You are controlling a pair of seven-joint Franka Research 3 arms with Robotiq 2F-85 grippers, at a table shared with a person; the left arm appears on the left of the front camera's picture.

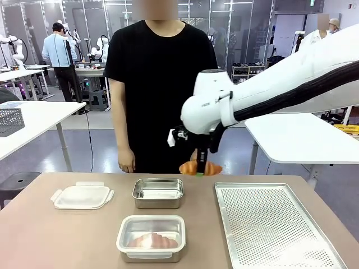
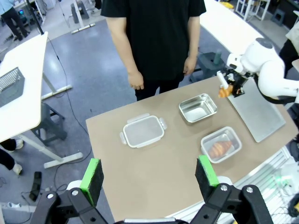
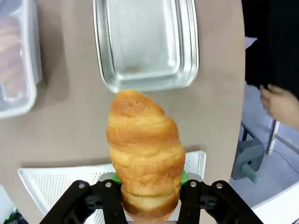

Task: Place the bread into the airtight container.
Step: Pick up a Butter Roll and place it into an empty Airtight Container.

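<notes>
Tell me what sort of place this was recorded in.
Most likely a robotics lab or test hall, not a kitchen: a white robot arm holds the bread above a brown table, plain white worktables stand around, and glass partitions line the back.

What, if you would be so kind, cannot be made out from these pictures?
Right wrist view: lower end of the croissant, hidden inside the right pincer.
Right wrist view: the bread container, cut off by the left edge, contents blurred.
Front view: near end of the perforated tray, cut off by the bottom edge.
Left wrist view: base of the left pincer, cut off below.
</notes>
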